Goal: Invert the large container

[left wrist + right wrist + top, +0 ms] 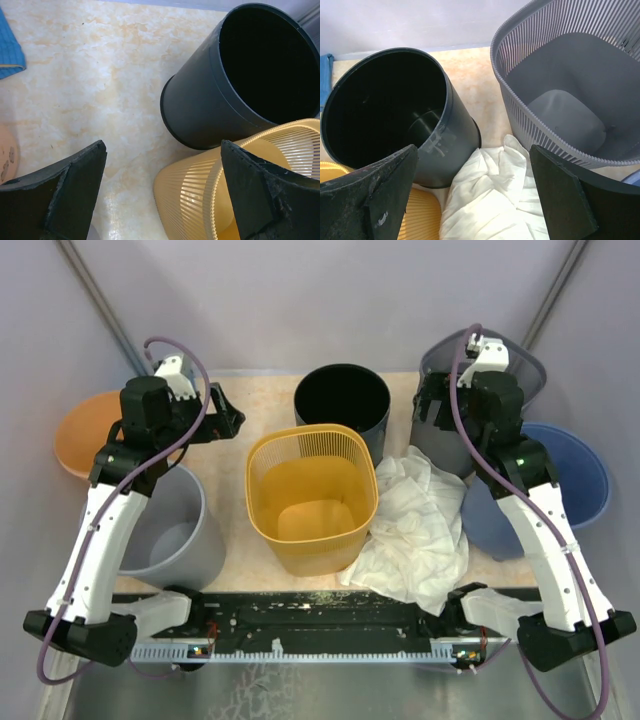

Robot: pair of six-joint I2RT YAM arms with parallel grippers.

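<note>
While both arms hang over the far side of the tabletop (90,75), nothing has been turned yet. The yellow slatted basket (312,500), which I take for the large container, stands upright with its mouth up, just below and beside the left end effector (232,422). That end effector gapes wide with nothing between its fingers. The right end effector (472,150) is just as wide and just as empty. A black round bin (385,110) sits under its left finger, a grey slatted basket (560,100) lies beyond its right finger, and a crumpled white cloth (490,195) lies beneath it. Grasping, lifting and inverting are all left to do.
</note>
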